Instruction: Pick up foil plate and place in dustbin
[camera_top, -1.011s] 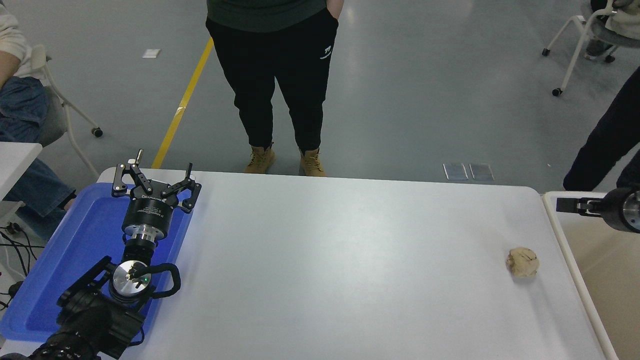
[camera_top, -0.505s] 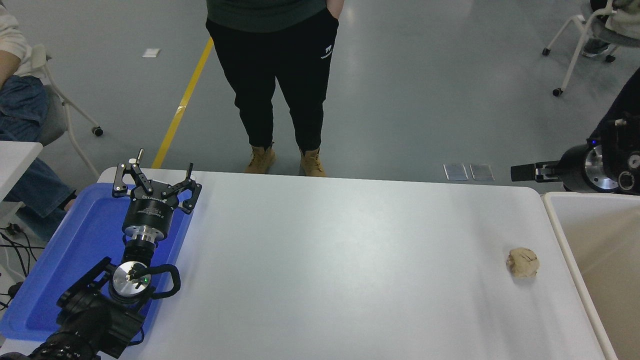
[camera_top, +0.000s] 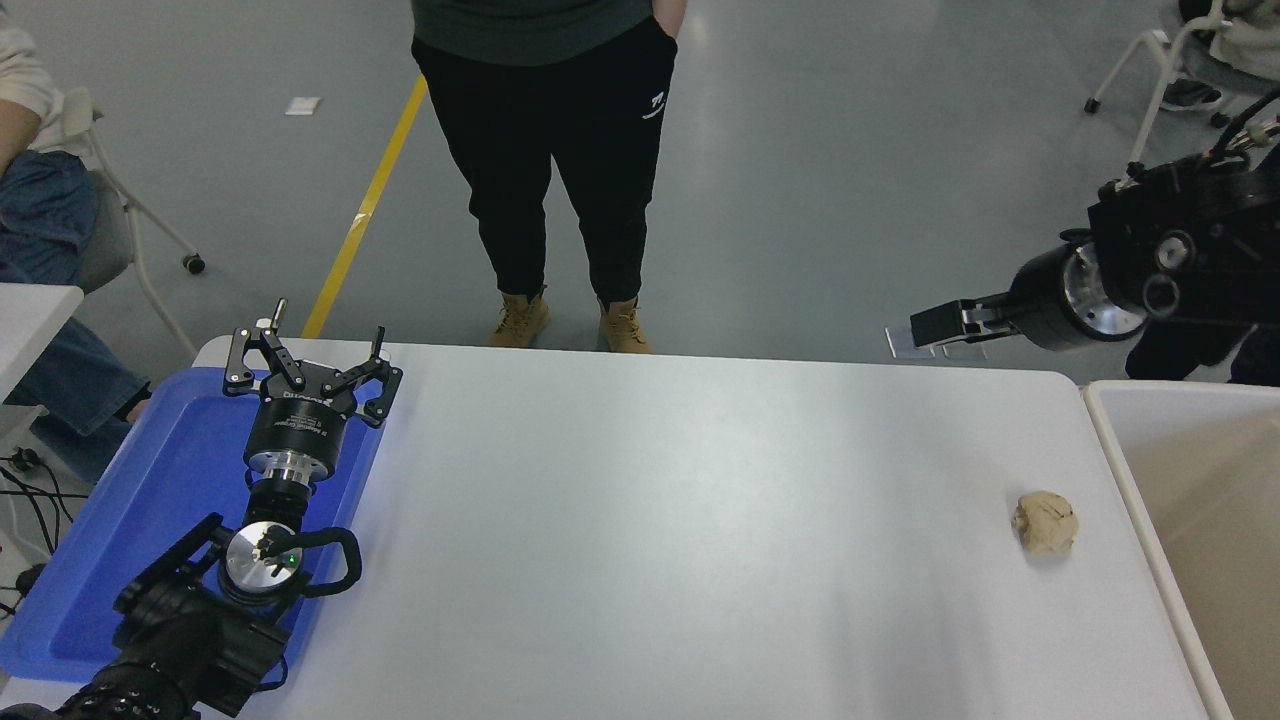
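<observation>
Right tool (camera_top: 935, 327), grip state indeterminate, raised beside the dustbin (camera_top: 1105, 440); no foil plate visible, so disposal appears complete and retraction over the surface (camera_top: 650, 520) follows.

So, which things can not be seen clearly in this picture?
- Foil plate: not visible anywhere in the head view.
- Dustbin: cut off by the right and bottom edges; most of its inside is out of the picture.
- Right gripper: seen side-on, so open or shut cannot be judged.
- Left arm: cut by the bottom edge over the blue tray.
</observation>
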